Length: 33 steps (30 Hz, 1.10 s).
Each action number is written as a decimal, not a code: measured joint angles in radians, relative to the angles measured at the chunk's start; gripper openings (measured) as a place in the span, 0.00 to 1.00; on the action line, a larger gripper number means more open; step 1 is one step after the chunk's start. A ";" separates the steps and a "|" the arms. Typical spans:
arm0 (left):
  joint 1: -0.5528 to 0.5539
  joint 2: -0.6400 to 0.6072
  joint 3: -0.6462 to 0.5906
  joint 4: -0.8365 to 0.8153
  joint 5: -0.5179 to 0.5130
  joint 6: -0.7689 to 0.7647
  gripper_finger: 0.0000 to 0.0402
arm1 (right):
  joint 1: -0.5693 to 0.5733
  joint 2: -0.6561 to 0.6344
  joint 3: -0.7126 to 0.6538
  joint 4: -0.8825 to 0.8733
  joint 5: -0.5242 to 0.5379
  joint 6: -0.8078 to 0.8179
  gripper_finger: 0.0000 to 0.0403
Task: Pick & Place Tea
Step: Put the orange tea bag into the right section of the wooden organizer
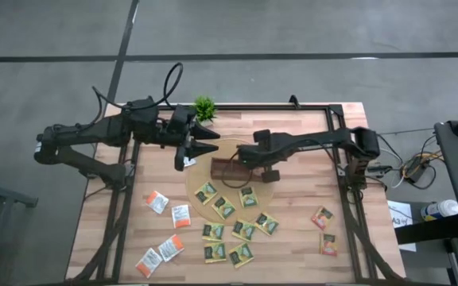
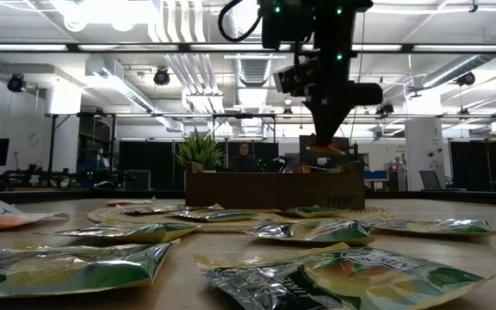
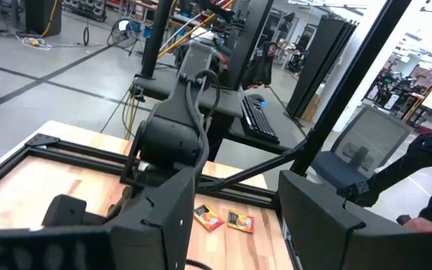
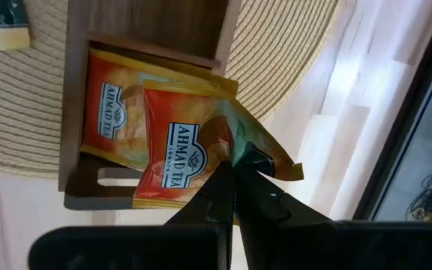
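Landmark: the brown tray [image 1: 230, 168] on the round woven mat [image 1: 237, 187], near the middle of the worktop [image 1: 293, 238].
Near packets: green-and-yellow tea packets [image 1: 237, 230] lie flat on the near side of the tray, some on the mat.
White-and-orange packets [image 1: 165, 226]: to the left of the tray, on the near part of the worktop.
Red packets [image 1: 323, 229]: two, well to the right of the tray.
Right claw [image 4: 235, 187]: fingers pressed together on the corner of an orange packet [image 4: 182, 161], just above the tray.
In the tray: one orange packet [image 4: 111, 112] lies in the slot right under the held one.
What could go wrong: the grip is only on a corner, so the packet may tilt and land on the tray wall or slide out onto the mat.
Left claw [image 1: 201, 141]: fingers apart, holding nothing, up beside the far left of the tray.
In the way: the left claw is close; the two arms could bump.
Plant [image 1: 204, 107]: just behind the tray, at the far edge.
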 joint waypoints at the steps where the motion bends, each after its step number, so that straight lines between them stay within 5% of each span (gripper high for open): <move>1: 0.000 0.000 0.000 0.000 0.000 0.003 0.47 | 0.000 0.006 0.000 0.000 0.000 0.001 0.02; 22: -0.001 0.000 0.000 0.000 0.000 0.026 0.47 | 0.003 0.006 -0.014 0.015 -0.020 0.039 0.03; 33: -0.001 0.000 0.000 0.000 0.001 0.014 0.47 | -0.002 0.006 -0.016 0.014 -0.043 0.085 0.21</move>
